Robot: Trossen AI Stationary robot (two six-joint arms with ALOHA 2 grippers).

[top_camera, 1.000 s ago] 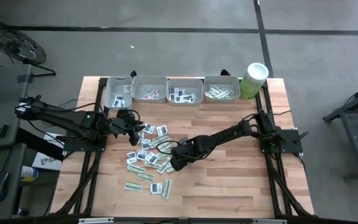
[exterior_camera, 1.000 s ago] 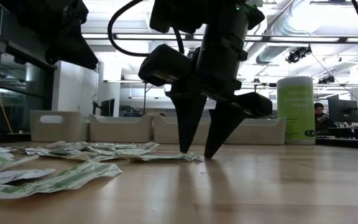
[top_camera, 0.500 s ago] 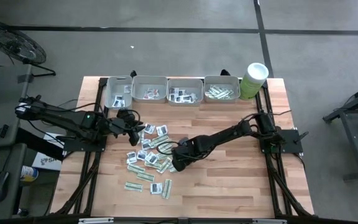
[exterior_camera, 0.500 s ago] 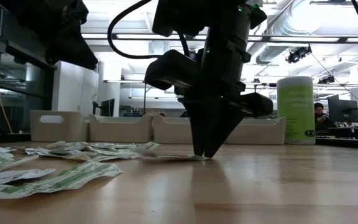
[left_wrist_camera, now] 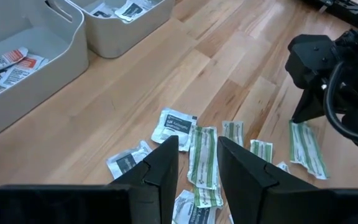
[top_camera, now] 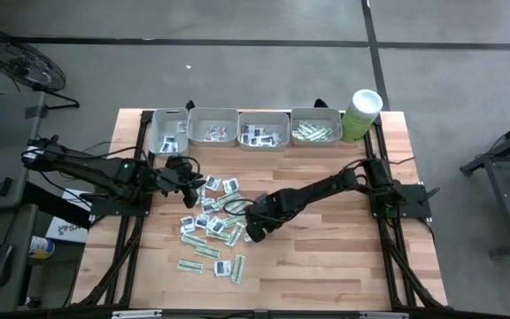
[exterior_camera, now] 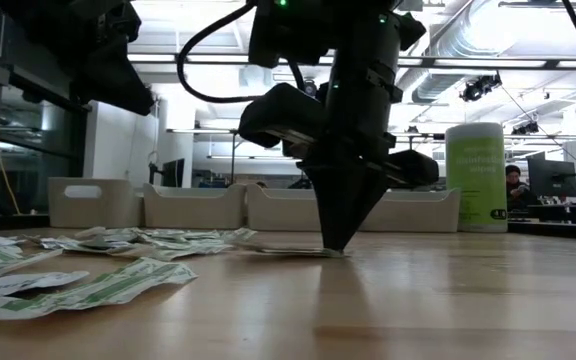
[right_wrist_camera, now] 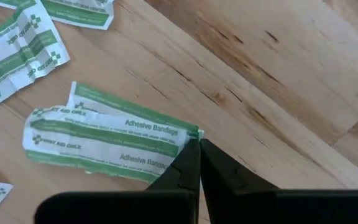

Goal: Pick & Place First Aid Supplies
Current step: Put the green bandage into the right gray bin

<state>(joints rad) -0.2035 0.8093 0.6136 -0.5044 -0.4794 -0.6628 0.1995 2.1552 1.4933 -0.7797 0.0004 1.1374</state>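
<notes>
1. Wooden table (top_camera: 326, 266) carries a loose scatter of first aid supplies (top_camera: 211, 221) near its middle, left of centre: narrow green-and-white strips mixed with squarish white sachets bearing dark marks.
2. Four grey trays (top_camera: 237, 128) stand in a row along the far edge, with a few sachets lying in each one; a pale green tub (top_camera: 361, 113) with a white lid stands upright just beside the rightmost tray.
3. Reaching in from the right side, the right gripper (top_camera: 257, 232) is down at the table surface at the right-hand edge of the scatter.
4. Its fingers (right_wrist_camera: 191, 165) are clenched tight together, their tips pinching the end of an adhesive bandage strip (right_wrist_camera: 104, 140), which lies flat on the wood with green lettering showing.
5. Seen from table height, the same fingers form a single point touching the tabletop, with the strip's edge under them.
6. Over the left part of the scatter, the left gripper (top_camera: 195, 184) hangs above the sachets with its fingers (left_wrist_camera: 163, 165) parted and nothing between them.
7. Beneath the left gripper lie several strips and a squarish white sachet (left_wrist_camera: 174, 127), all flat on the table and apart from the fingers.
8. Beyond the table, a person (exterior_camera: 515, 185) sits at a desk in the room behind.
</notes>
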